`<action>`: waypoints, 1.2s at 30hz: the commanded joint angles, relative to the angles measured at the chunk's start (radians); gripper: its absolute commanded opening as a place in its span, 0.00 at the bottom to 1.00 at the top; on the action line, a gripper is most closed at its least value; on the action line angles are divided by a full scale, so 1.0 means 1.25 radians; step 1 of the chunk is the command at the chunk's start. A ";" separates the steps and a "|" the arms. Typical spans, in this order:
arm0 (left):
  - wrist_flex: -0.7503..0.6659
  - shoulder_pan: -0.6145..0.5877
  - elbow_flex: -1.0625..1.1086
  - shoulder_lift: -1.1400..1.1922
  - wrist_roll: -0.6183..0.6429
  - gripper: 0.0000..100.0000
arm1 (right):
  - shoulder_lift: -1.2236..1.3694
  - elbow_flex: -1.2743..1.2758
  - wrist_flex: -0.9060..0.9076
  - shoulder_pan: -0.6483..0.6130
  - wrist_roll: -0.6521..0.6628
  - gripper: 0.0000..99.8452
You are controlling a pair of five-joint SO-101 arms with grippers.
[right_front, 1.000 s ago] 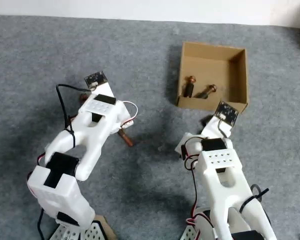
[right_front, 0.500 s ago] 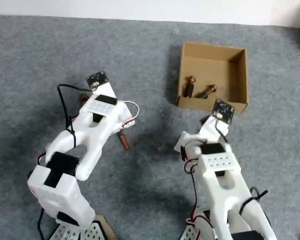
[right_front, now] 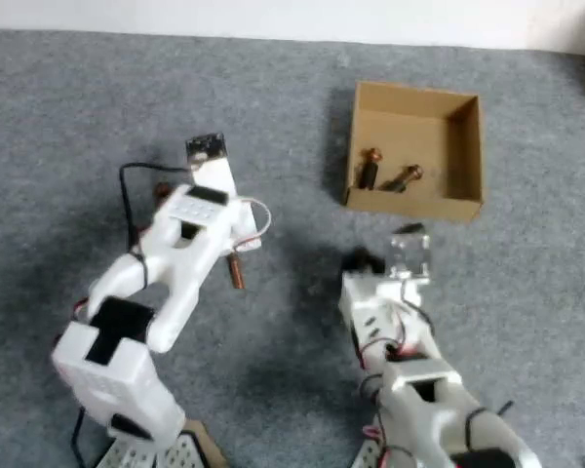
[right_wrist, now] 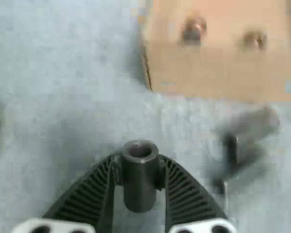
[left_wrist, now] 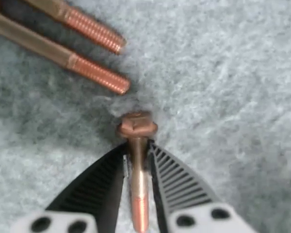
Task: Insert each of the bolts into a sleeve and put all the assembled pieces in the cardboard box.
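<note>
My left gripper [left_wrist: 137, 148] is shut on a copper bolt [left_wrist: 137, 127], hex head pointing away from the wrist; in the high view that bolt [right_front: 236, 270] hangs just above the carpet at centre left. My right gripper [right_wrist: 139, 162] is shut on a black sleeve [right_wrist: 138, 180], held upright with its bore open; in the high view the sleeve [right_front: 357, 261] sits below the cardboard box [right_front: 466, 148]. Two assembled pieces [right_front: 369, 168] [right_front: 406, 177] lie in the box. Two loose bolts [left_wrist: 87, 34] [left_wrist: 82, 67] lie on the carpet beyond my left gripper.
A second dark sleeve [right_wrist: 243, 144], blurred, lies on the carpet between my right gripper and the box wall [right_wrist: 218, 73]. Grey carpet [right_front: 292, 117] covers the whole work surface. The left arm [right_front: 180, 244] hides part of the loose bolts [right_front: 161, 191].
The right arm has moved slightly toward the box and turned with the sleeve in its gripper. The left arm has shifted slightly up and right, carrying the bolt.
</note>
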 commanded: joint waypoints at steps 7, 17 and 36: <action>-0.086 -0.021 -0.007 -0.036 -0.095 0.00 | -0.020 0.117 -0.223 -0.044 0.043 0.00; -0.573 -0.026 0.242 -0.197 -0.254 0.00 | -0.019 0.116 -0.193 -0.047 0.043 0.00; -1.051 0.182 0.607 -0.560 -0.284 0.00 | -0.019 0.116 -0.122 -0.117 0.048 0.00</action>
